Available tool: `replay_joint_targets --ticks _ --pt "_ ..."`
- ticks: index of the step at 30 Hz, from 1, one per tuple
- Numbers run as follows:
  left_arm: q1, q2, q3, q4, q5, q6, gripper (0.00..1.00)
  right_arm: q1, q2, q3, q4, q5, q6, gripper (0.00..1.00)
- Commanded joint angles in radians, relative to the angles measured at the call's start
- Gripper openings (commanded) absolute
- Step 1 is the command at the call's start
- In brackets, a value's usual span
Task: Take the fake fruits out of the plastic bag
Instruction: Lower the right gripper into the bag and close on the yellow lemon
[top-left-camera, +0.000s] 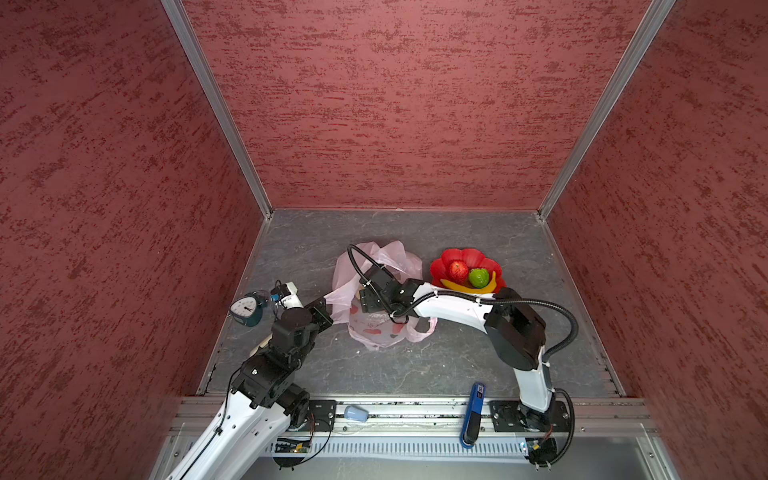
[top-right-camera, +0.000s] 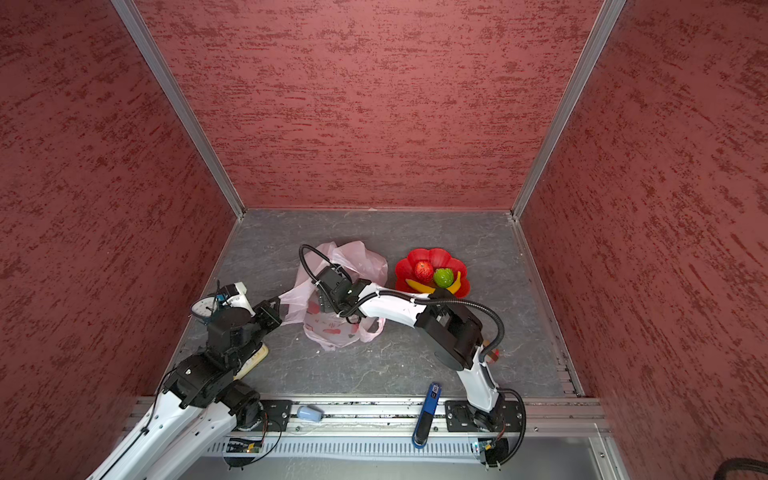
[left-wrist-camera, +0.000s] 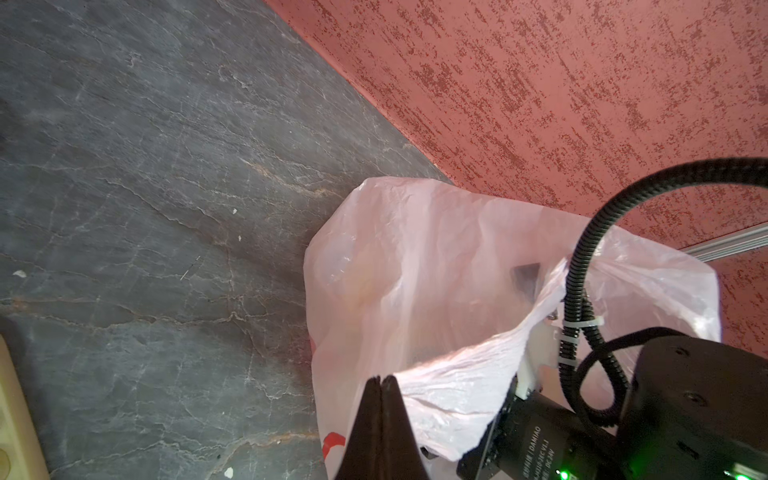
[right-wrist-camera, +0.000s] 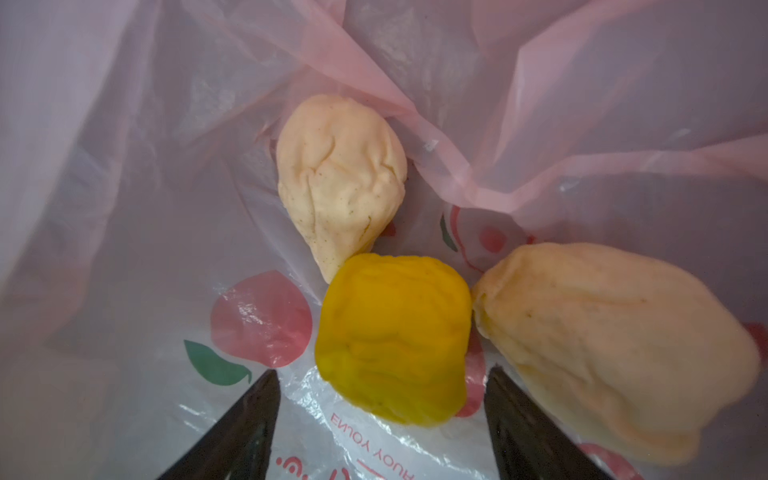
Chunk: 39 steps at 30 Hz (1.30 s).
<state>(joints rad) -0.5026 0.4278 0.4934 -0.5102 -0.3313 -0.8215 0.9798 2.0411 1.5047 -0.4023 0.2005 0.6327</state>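
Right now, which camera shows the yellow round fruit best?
The right wrist view: the yellow round fruit lies unobstructed inside the plastic bag, at the tips of the open right claw. In both top views the right arm hides it, and the left wrist view shows only the bag's outside.

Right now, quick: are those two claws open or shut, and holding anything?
Left gripper: jaws shut on an edge of the plastic bag.
Right gripper: jaws open inside the bag, holding nothing; the yellow round fruit lies just ahead of them.
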Motion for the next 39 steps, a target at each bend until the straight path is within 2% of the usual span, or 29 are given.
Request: replay_joint_targets --ticks 1,7,16,29,39 --pt "-0.006 -0.014 -0.009 -0.022 -0.007 -0.005 0.03 -0.004 0.014 0.018 0.028 -0.007 0.015 0.81" --pt "-0.008 -0.018 -0.012 -0.024 -0.008 -0.008 0.03 -0.006 0.044 0.032 0.033 -0.003 0.005 0.83" --pt "-0.010 -0.020 -0.021 -0.029 -0.009 -0.012 0.03 -0.009 0.078 0.047 0.057 0.011 0.004 0.77" --pt "-0.011 -0.017 -0.024 -0.036 -0.009 -0.015 0.03 -0.016 0.109 0.056 0.072 0.041 -0.004 0.79" --pt "-0.010 -0.011 -0.027 -0.030 -0.006 -0.014 0.03 -0.018 0.113 0.055 0.079 0.062 -0.011 0.71"
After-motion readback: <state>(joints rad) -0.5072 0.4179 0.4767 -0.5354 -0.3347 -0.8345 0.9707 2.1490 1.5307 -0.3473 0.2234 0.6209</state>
